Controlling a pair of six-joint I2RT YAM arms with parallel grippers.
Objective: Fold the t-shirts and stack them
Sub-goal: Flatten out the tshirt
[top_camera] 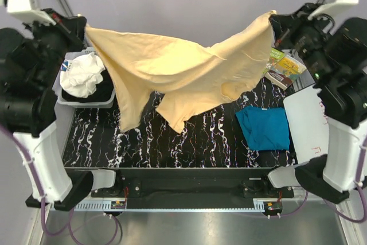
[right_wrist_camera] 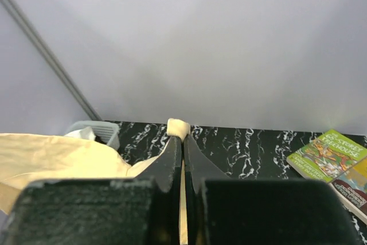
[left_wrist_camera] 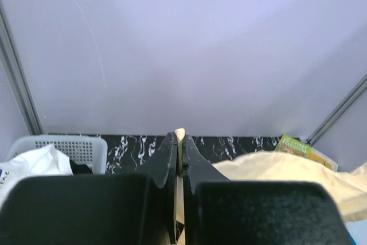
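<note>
The pale peach-yellow t-shirt (top_camera: 178,67) hangs stretched in the air above the table between both arms, sagging in the middle, its lower folds dangling toward the table. My left gripper (top_camera: 85,27) is shut on its left corner; a tuft of cloth (left_wrist_camera: 180,135) pokes out between the fingertips. At the upper right, my right gripper (top_camera: 274,18) is shut on the other corner, cloth (right_wrist_camera: 178,128) bulging past the tips. The teal-blue t-shirt (top_camera: 265,128) lies folded on the black marbled table (top_camera: 200,142) at the right.
A grey basket (top_camera: 86,98) with white cloth (top_camera: 82,74) stands at the left. Books (top_camera: 285,67) lie at the back right, with a white board (top_camera: 307,121) beside the teal shirt. A pale wall (left_wrist_camera: 183,44) closes the back.
</note>
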